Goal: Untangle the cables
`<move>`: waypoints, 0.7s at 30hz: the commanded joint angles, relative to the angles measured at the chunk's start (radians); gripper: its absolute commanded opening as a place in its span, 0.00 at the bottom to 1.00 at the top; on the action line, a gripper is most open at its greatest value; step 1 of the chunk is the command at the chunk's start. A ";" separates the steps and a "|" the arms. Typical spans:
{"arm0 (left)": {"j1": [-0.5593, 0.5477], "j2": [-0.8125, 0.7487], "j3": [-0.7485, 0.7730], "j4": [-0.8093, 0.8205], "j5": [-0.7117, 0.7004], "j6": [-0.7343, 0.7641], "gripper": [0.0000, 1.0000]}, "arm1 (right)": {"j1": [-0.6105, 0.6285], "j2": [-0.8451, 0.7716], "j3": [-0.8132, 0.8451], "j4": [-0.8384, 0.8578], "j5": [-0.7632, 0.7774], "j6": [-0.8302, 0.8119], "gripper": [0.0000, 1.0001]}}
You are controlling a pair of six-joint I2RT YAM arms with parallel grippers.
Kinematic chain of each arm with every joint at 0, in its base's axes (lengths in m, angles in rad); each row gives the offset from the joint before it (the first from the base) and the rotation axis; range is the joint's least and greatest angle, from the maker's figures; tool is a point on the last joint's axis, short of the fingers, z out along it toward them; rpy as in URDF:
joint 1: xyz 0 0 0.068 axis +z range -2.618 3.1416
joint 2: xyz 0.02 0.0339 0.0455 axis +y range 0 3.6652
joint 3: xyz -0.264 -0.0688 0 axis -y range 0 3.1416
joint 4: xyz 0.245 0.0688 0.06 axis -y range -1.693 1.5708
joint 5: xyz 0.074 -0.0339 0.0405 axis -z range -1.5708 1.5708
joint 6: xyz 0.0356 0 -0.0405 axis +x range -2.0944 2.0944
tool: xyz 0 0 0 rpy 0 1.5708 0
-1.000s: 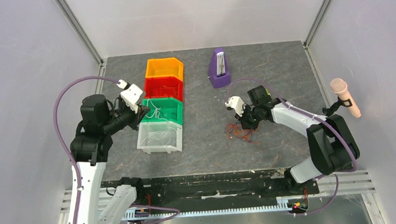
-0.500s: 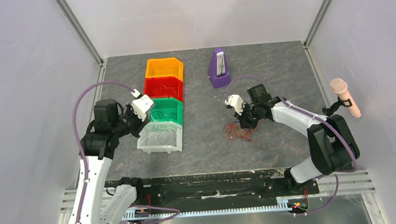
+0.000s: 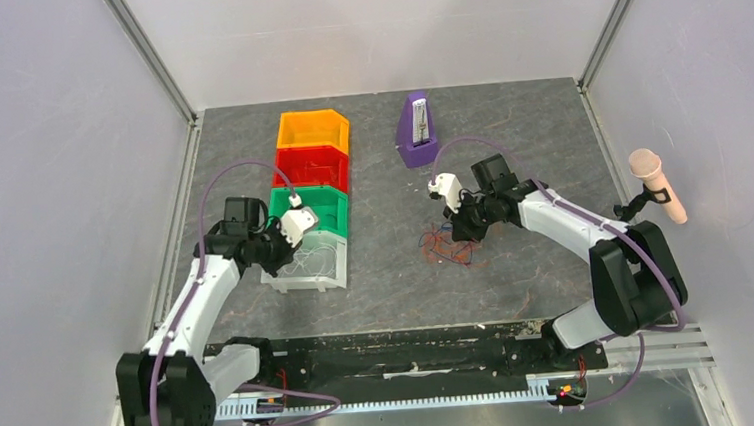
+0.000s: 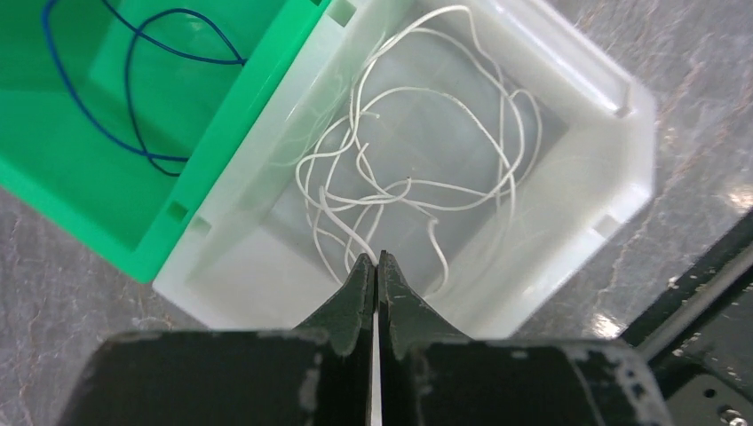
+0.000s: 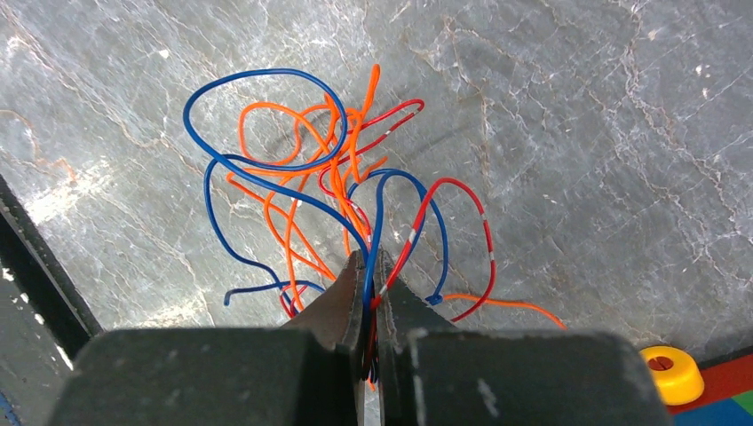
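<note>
**Operator:** What has my right side got hold of?

**Spotter:** Your right gripper (image 5: 368,262) is pinched tight on the tangle (image 5: 342,191). A blue strand and a red one with pale bands run straight in between its fingertips. The rest fans out below them in orange, blue and red loops over the grey table (image 5: 577,133). You can see their shadows on the stone, but I cannot tell whether the lowest loops touch it.

**Operator:** Where does that sit on the table?

**Spotter:** From above it is right of centre, in front of the purple wedge-shaped thing (image 3: 416,130) and well apart from your row of bins. A microphone (image 3: 657,185) stands off at the right edge.

**Operator:** And my left?

**Spotter:** Your left gripper (image 4: 374,262) has its jaws pressed together on a white wire. It hangs over the near side of the clear bin (image 4: 613,177). Loose white wires (image 4: 417,186) lie coiled on that bin's floor below the fingertips.

**Operator:** What about the other bins?

**Spotter:** The green bin (image 4: 89,177) butts against the clear one and holds a single blue wire (image 4: 129,89). Behind it come the red bin (image 3: 312,167) and then the orange bin (image 3: 313,129). What lies in those two is too small to make out.
</note>
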 commanded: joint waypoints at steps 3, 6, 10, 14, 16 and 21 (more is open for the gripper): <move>-0.004 0.111 -0.027 0.142 -0.037 0.127 0.02 | -0.002 -0.054 0.046 0.000 -0.036 0.030 0.00; -0.015 0.143 -0.042 0.176 -0.070 0.146 0.02 | -0.002 -0.059 0.043 -0.002 -0.039 0.036 0.00; -0.034 0.167 -0.045 0.188 -0.088 0.153 0.02 | -0.002 -0.056 0.040 0.004 -0.040 0.039 0.00; -0.037 0.099 0.031 0.086 0.000 0.134 0.39 | -0.002 -0.053 0.049 0.007 -0.046 0.047 0.00; -0.037 0.042 0.086 0.017 0.049 0.118 0.50 | -0.001 -0.055 0.055 0.008 -0.055 0.055 0.00; -0.037 -0.017 0.272 -0.211 0.085 0.100 0.61 | -0.002 -0.077 0.066 0.026 -0.116 0.112 0.00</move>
